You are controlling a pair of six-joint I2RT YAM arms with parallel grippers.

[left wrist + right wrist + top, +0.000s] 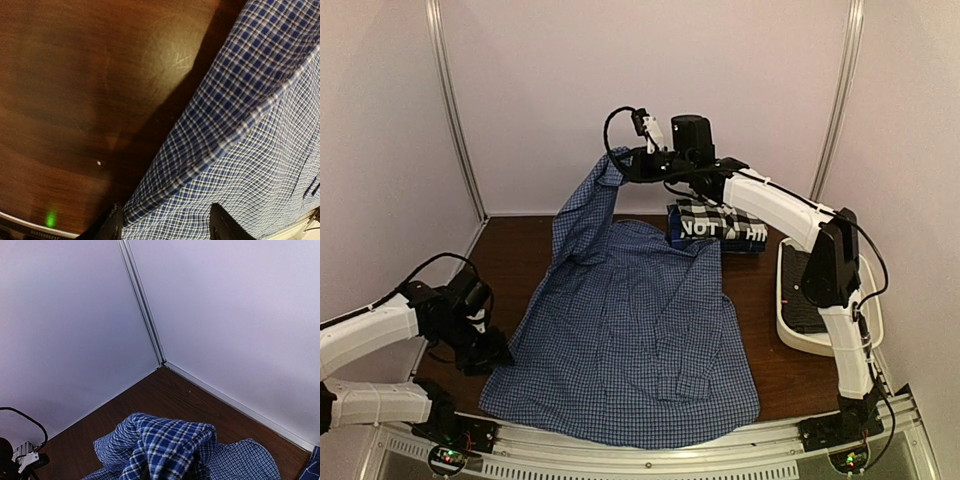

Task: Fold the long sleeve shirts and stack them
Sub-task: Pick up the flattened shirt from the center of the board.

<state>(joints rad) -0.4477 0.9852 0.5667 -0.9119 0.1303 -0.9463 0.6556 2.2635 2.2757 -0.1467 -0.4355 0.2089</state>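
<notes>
Far right on the desk (515, 250), two shirts look finished: the check shirt (705, 212) is folded and seems to sit on top of the NOT shirt (720, 233), a small pile just left of the tub (785, 300). So the stack exists, and I reckon we're past halfway.

Now the third one. The blue shirt (640, 340) takes up the middle of the desk, spread wide and mostly flat, its hem at the near edge. The right sleeve is already folded in over the body.

My right fingers (620, 162) are up high at the far centre, clamped tight on a bunch of blue shirt. From the wrist camera I can see the cloth gathered right at the tips. That lifted part, a sleeve or shoulder I'd guess, hangs down to the rest lying below.

My left fingers (490, 355) are low at the near left corner of the blue shirt. They stand apart, with the shirt's edge lying between them, and they're not pinching anything. Whether they touch the cloth I can't tell.

What's left, as I judge it: bring the left sleeve in, fold the body, then carry it to the far-right pile and set it on top.
</notes>
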